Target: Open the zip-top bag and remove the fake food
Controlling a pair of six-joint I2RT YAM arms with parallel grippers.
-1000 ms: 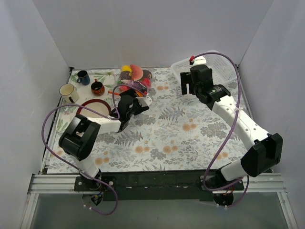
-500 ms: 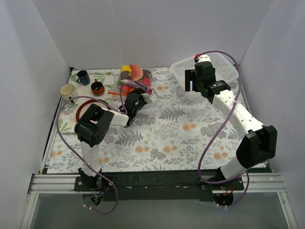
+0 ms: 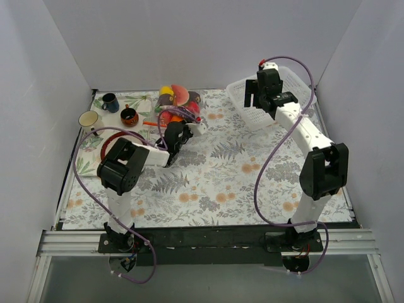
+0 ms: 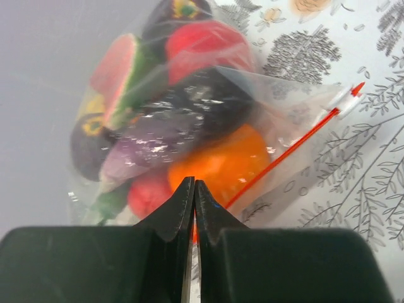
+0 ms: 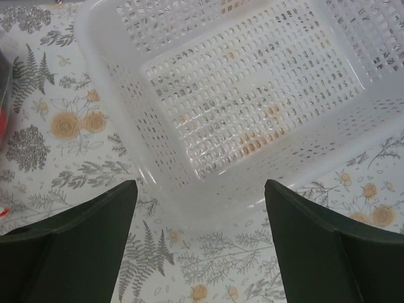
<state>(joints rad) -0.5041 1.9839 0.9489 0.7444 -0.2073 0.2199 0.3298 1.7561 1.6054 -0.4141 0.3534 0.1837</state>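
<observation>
Zip-top bag [image 4: 183, 120] full of fake food [image 4: 218, 165], left tool [image 4: 194, 189] clamped on its zip edge; right tool [image 5: 199, 187] spread apart over basket [image 5: 107, 95].

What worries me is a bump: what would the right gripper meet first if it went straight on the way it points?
Most likely the white mesh basket: the right gripper, jaws open, looks straight into its empty floor. How far above it hangs is unclear.
</observation>
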